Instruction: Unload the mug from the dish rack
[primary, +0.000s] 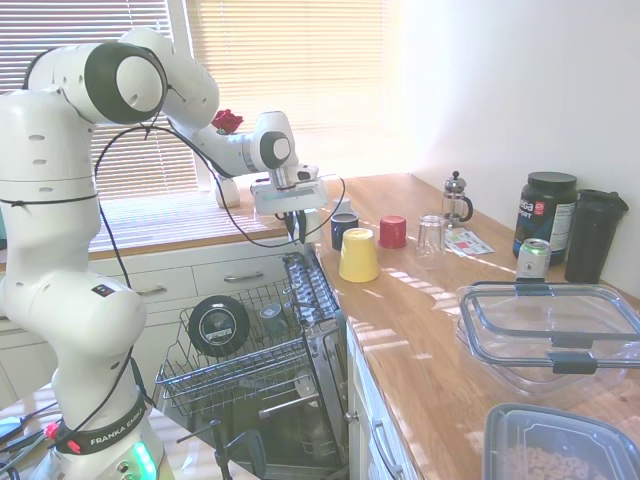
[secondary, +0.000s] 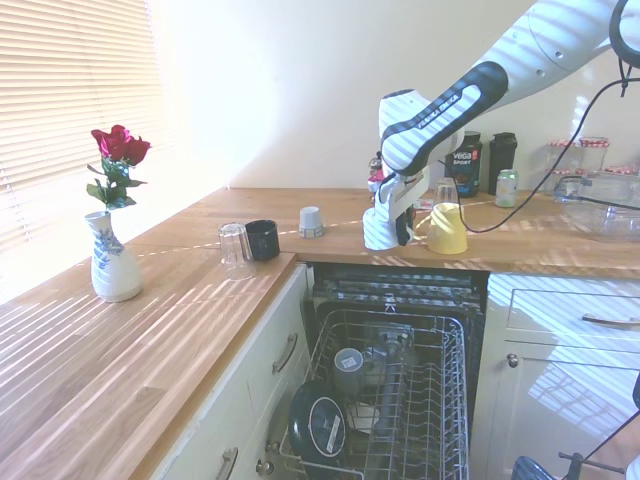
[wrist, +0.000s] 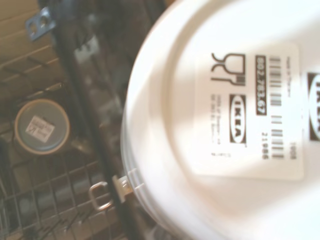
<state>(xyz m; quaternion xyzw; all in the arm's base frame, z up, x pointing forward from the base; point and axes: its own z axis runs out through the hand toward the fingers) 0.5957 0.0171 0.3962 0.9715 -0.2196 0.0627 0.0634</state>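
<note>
Mug (wrist: 225, 125) glossy white (paper label); dish rack (secondary: 400, 400) grey metal wire; counter (primary: 430, 300) smooth wood.

**Sunny kitchen corner, wood counters everywhere**

Light wooden L-shaped countertop (secondary: 150, 330) wraps the corner, striped with sun coming through cream slatted window blinds (primary: 290, 60). Plain white wall (primary: 520, 90) runs behind the far counter. Below and just beside the jaws, cream cabinet drawers with metal handles (primary: 240, 276). Off to one side, well apart from the jaws, a white patterned vase holding a red rose (secondary: 113, 240) sits on the counter.
</note>
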